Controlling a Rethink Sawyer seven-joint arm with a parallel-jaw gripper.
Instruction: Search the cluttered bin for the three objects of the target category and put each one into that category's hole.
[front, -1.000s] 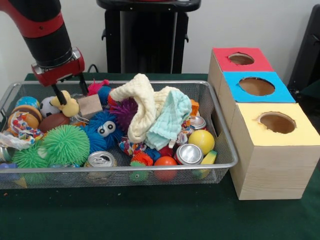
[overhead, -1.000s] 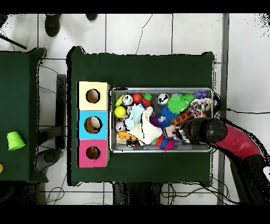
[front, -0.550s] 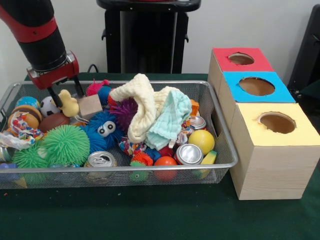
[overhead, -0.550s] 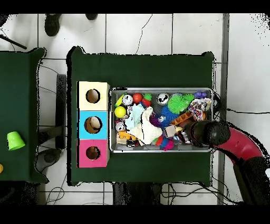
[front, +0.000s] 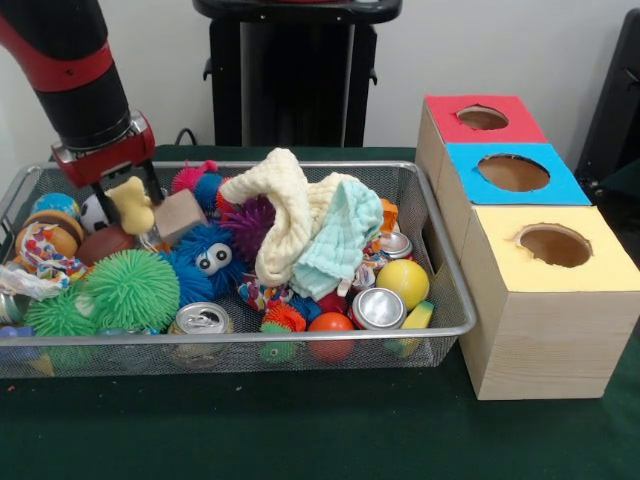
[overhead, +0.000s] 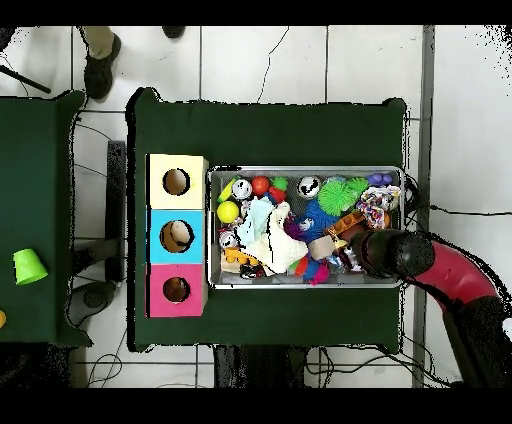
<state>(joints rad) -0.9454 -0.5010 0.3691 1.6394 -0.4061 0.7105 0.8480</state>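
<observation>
My gripper (front: 124, 193) hangs over the far left corner of the wire bin (front: 300, 332), open around a small yellow duck toy (front: 130, 205) on top of the clutter. A wooden block (front: 181, 212) lies right beside it. In the overhead view the arm (overhead: 405, 252) covers the bin's right end, and the gripper (overhead: 346, 243) shows at its tip. Three boxes with round holes stand next to the bin: red (front: 480, 118), blue (front: 513, 172) and yellow (front: 553, 245).
The bin holds a cream cloth (front: 283, 205) and a mint cloth (front: 335, 240) heaped in the middle, a blue fuzzy toy with eyes (front: 208, 258), green spiky balls (front: 132, 288), several cans (front: 378, 307), a yellow ball (front: 403, 282) and a brown football (front: 105, 243). A person's shoe (overhead: 97, 62) shows at the overhead view's top.
The gripper has come down a little and shifted toward the bin's far left corner. The wooden block has tipped slightly.
</observation>
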